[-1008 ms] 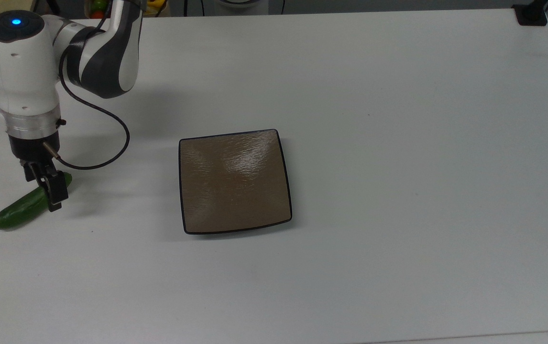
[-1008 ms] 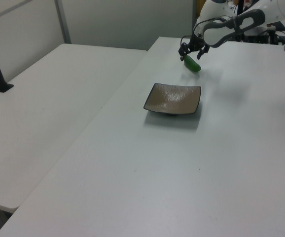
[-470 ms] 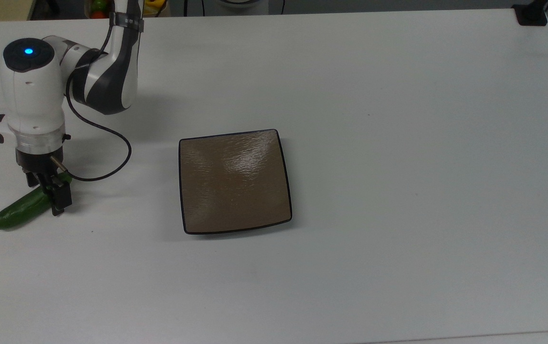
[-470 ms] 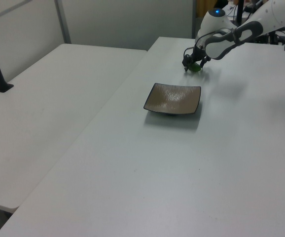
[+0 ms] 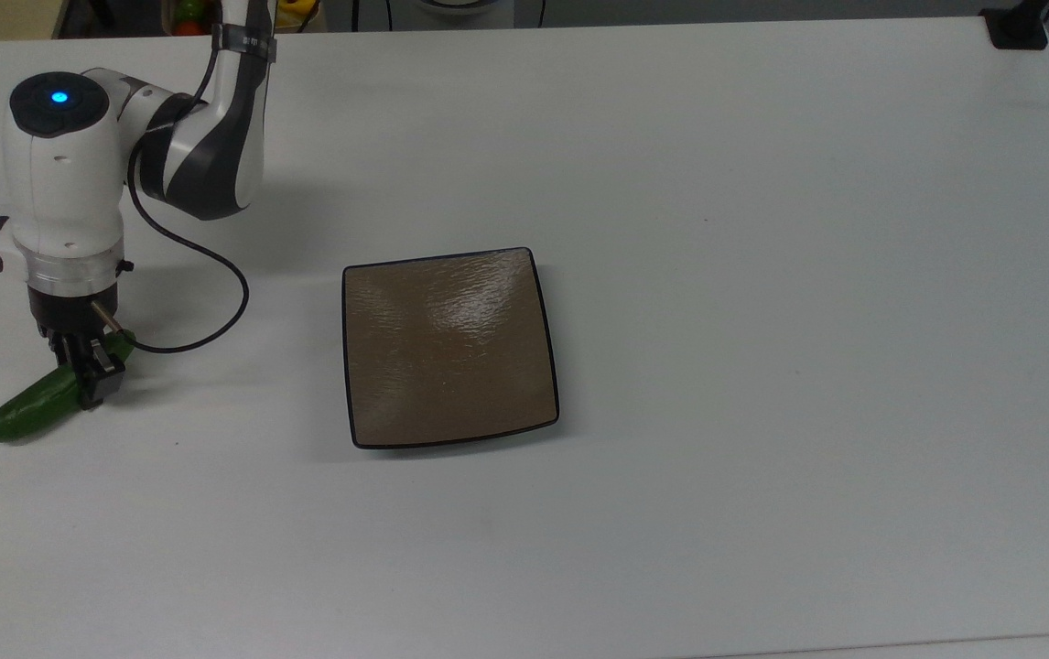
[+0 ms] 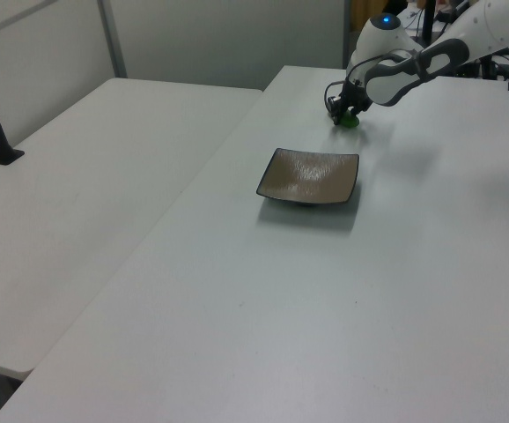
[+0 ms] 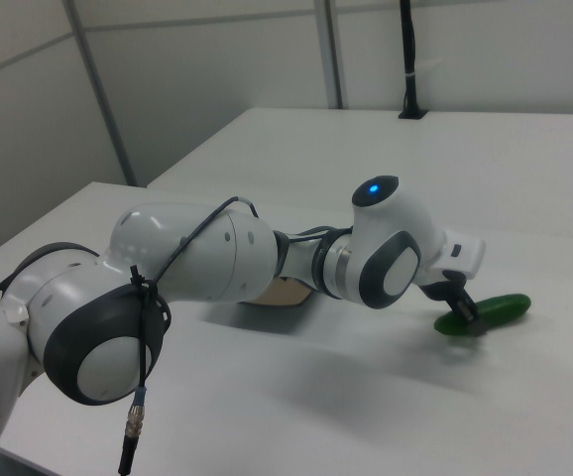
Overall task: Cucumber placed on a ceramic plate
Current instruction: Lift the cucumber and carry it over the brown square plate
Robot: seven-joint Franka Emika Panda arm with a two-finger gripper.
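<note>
The dark green cucumber lies on the white table near the top view's left edge, slanting up to the right. My gripper is down over its upper-right half, one finger on each side, shut on the cucumber. In the left view the gripper and cucumber are at the table's far end. In the right view the cucumber rests on the table under the gripper. The square brown ceramic plate sits bare to the top view's right of them, also in the left view as the plate.
A black cable loops from the wrist over the table between the gripper and the plate. A black clamp base sits at the top view's far right corner. A second white table adjoins on the left view's left.
The arm has come down over the cucumber and the fingers have drawn together on it. The cucumber and the plate lie where they were.
</note>
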